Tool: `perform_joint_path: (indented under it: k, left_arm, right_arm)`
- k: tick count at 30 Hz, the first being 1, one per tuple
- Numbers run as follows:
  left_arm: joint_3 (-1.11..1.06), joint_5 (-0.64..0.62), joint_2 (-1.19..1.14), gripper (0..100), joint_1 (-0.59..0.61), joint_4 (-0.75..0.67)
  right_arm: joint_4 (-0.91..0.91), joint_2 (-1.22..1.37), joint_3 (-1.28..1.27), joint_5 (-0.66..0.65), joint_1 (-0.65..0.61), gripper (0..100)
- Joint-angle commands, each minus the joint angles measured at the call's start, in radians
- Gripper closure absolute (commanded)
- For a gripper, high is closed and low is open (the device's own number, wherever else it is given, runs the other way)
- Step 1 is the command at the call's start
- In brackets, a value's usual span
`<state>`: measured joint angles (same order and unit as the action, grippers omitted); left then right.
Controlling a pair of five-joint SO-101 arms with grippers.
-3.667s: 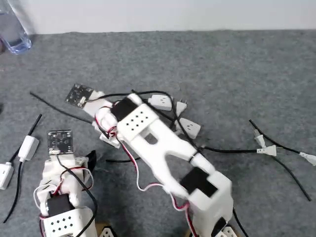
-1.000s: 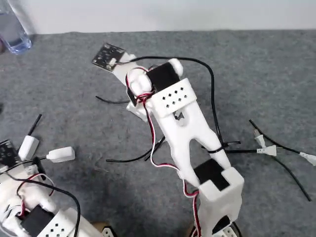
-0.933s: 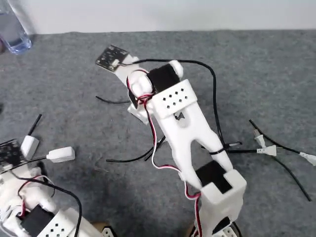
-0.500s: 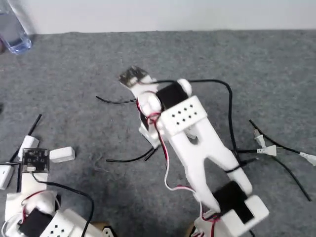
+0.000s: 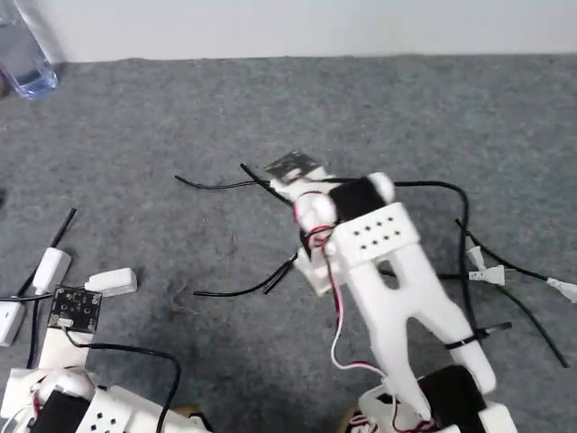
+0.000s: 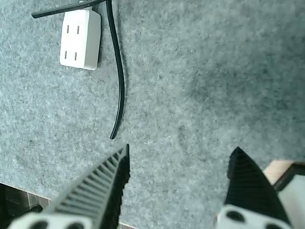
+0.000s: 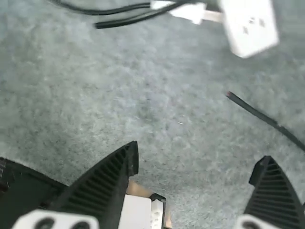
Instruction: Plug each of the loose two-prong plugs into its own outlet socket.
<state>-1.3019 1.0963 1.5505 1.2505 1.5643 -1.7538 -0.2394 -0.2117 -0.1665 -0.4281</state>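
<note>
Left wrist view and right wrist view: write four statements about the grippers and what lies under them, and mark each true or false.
1. The left gripper is open, with nothing between its fingers. True.
2. The right gripper is shut on a plug. False: it is open and holds nothing, with bare grey mat below it.
3. In the left wrist view, a white outlet socket lies flat on the mat beside a black cable. True.
4. The left gripper's fingers are clamped on that outlet socket. False: the socket lies apart from them, farther out on the mat.
</note>
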Motion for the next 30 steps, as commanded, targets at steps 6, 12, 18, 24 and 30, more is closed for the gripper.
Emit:
perform_joint_path:
  k: [6, 12, 18, 24, 30]
  left_arm:
    - [0.036, 0.005, 0.0, 69, -0.049, -0.032]
    - [0.036, 0.003, 0.0, 69, -0.06, -0.038]
    - [0.036, 0.003, 0.0, 69, -0.054, -0.038]
    - [0.036, 0.005, 0.0, 69, -0.057, -0.046]
    - [0.036, -0.025, 0.0, 69, -0.103, -0.227]
  right_arm:
    - [-0.041, -0.041, 0.006, 0.005, 0.156, 63.7]
    - [-0.041, -0.041, 0.006, 0.003, 0.159, 63.7]
    - [-0.041, -0.039, 0.006, 0.003, 0.159, 63.7]
    - [-0.042, -0.039, 0.005, 0.003, 0.159, 63.7]
    - [-0.038, -0.028, -0.049, 0.003, 0.171, 63.7]
